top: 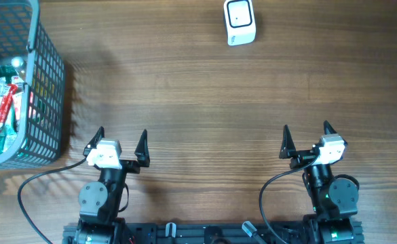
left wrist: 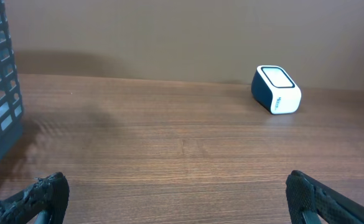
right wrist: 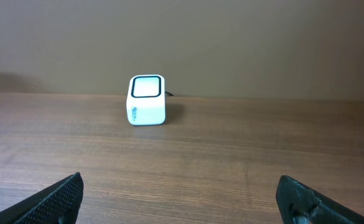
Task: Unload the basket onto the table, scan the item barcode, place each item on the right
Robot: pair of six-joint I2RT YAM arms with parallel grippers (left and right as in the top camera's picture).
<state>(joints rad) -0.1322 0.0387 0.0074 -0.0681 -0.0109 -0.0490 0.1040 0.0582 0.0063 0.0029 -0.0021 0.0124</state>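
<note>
Desk (top: 184, 102) work starts at the basket (top: 49, 88) on the far left, where the items (top: 5, 108) lie packed; the scanner (top: 239, 22) stands well apart at the far edge. By my judgement the left claw (top: 122, 132) should drop in from above and lift one. Both arms sit folded at the near edge. It and the right claw (top: 307, 127) gape wide, holding nothing.

A wood-grain desk (top: 184, 102) fills the overhead view, its grain running left to right. A grey plastic mesh basket (top: 49, 88) stands on it at the upper left of the frame, cut off by the edge. In the wrist views a plain brown wall (left wrist: 169, 31) rises behind the desk's far edge.
</note>
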